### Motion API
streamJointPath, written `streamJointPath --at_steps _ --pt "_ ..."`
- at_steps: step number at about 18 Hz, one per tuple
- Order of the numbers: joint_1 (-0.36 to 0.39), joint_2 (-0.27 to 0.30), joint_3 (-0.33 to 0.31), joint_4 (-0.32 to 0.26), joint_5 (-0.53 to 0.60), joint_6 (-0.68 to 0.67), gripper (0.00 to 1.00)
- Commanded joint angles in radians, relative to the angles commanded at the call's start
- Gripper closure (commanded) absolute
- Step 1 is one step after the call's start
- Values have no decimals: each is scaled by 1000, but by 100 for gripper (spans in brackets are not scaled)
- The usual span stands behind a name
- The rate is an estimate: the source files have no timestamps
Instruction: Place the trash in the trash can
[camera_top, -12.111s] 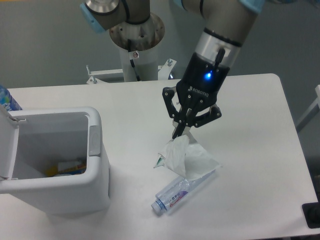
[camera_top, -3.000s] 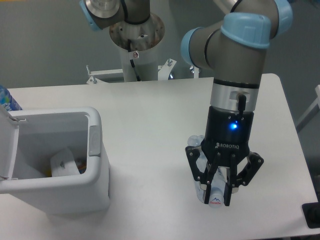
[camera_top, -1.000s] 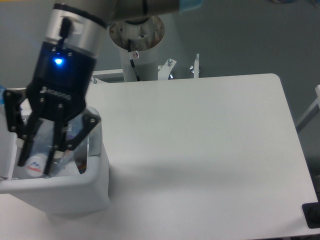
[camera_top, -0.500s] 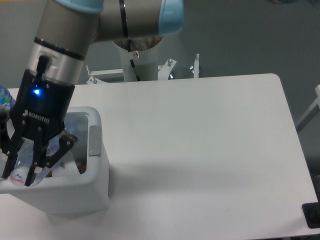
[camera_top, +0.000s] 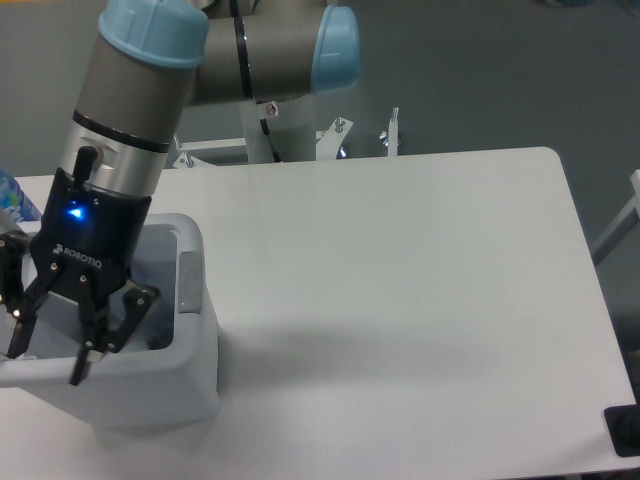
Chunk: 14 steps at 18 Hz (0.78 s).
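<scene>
Presently, the hand (camera_top: 48, 352) is held over the open trash can (camera_top: 195, 385), fingers spread with nothing seen between them, a posture judged to suit a release. Trash is not visible; it is presumably inside the can, hidden by the hand. Bench (camera_top: 400, 300): bare white surface alongside.
</scene>
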Motion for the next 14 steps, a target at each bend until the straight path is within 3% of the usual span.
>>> streamJointPath --at_steps 4,9,14 --pt "87 5 11 0 26 57 0" --pt "212 17 34 0 135 69 0" --pt "301 38 21 -15 228 175 0"
